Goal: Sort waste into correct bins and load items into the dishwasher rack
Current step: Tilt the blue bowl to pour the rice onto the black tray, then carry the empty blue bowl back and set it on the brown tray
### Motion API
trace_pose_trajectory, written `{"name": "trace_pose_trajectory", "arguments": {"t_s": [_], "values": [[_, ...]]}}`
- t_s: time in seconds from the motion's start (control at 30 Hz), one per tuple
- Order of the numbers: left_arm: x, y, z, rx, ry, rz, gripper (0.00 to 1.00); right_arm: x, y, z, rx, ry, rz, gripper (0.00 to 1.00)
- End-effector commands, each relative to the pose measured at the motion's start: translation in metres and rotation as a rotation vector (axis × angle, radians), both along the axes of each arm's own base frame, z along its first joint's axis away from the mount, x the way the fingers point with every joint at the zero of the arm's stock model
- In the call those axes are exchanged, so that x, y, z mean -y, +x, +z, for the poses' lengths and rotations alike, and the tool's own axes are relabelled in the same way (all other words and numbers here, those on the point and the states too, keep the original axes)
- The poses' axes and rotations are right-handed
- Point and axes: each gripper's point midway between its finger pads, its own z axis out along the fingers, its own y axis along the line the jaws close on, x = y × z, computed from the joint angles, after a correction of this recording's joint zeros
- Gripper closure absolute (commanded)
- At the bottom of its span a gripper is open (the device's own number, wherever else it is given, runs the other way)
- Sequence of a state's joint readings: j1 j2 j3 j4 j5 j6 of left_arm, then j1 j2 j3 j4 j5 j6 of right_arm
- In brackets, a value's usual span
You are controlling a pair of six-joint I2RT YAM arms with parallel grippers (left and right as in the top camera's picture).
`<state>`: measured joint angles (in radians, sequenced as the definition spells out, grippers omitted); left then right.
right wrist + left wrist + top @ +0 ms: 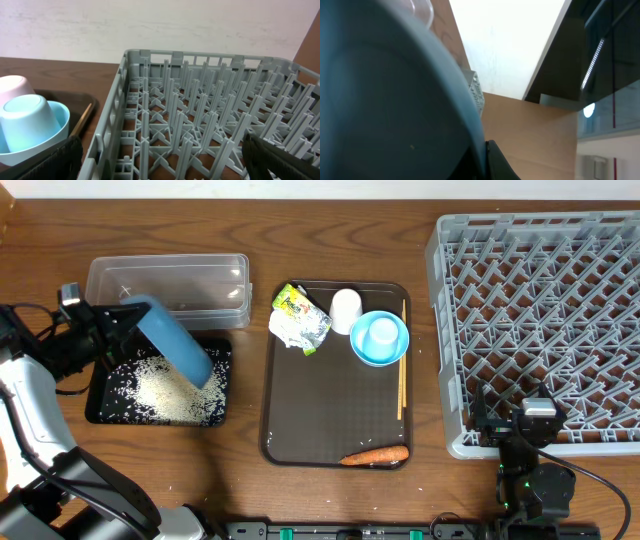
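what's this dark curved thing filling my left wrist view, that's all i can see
Observer: It's the dark-blue dish, gripped by the left gripper and tilted over the black tray.
Operator: did the rice come off
Observer: Rice lies heaped in the black tray, under the dish's lower edge.
Operator: what's left on the serving tray
Observer: A wrapper, white cup, light-blue bowl, chopsticks and carrot.
Operator: right arm busy
Observer: No, the right gripper sits open by the rack, holding nothing.

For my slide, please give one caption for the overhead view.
Left gripper tilts the dark-blue dish over the black tray, where rice lies.
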<state>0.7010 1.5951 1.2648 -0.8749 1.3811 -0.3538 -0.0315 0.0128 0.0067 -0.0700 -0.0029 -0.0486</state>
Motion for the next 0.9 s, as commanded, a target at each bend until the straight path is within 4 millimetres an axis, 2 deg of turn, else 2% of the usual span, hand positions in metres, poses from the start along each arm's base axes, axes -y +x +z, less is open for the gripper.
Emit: {"name": "trace_pose_trajectory", "arguments": {"t_s": [0.0, 0.03, 0.1, 0.2, 0.27, 0.43, 0.53, 0.6, 0.67, 0.8, 0.87], "values": [[0.000, -0.009, 0.015, 0.060, -0.061, -0.006, 0.94, -0.003, 0.000, -0.001, -0.001, -0.013, 0.009, 0.01], [-0.001, -0.009, 0.023, 0.119, -0.064, -0.016, 0.94, -0.003, 0.000, 0.000, -0.001, -0.013, 0.009, 0.01], [-0.008, -0.007, 0.023, 0.147, -0.035, -0.003, 0.94, -0.003, 0.000, -0.001, -0.001, -0.013, 0.009, 0.01], [-0.012, -0.012, 0.026, 0.134, -0.072, 0.016, 0.94, -0.003, 0.000, -0.001, -0.001, -0.013, 0.009, 0.01], [-0.016, -0.011, 0.021, 0.123, -0.039, 0.028, 0.94, -0.003, 0.000, -0.001, -0.001, -0.013, 0.009, 0.01], [-0.012, -0.014, 0.026, 0.163, -0.051, 0.013, 0.94, -0.003, 0.000, 0.000, -0.001, -0.013, 0.009, 0.01], [-0.011, -0.016, 0.023, 0.131, -0.058, 0.017, 0.94, -0.003, 0.000, -0.001, -0.001, -0.013, 0.009, 0.01], [-0.001, -0.022, 0.031, 0.133, -0.096, 0.004, 0.94, -0.003, 0.000, -0.001, -0.001, -0.013, 0.009, 0.01], [0.010, -0.027, 0.041, 0.180, -0.058, -0.022, 0.94, -0.003, 0.000, -0.001, -0.001, -0.013, 0.009, 0.01], [0.040, -0.042, 0.049, 0.174, 0.097, -0.075, 0.94, -0.003, 0.000, 0.000, -0.001, -0.013, 0.009, 0.01], [0.061, -0.054, 0.047, 0.141, 0.220, -0.115, 0.94, -0.003, 0.000, -0.001, -0.001, -0.013, 0.009, 0.01]]}}
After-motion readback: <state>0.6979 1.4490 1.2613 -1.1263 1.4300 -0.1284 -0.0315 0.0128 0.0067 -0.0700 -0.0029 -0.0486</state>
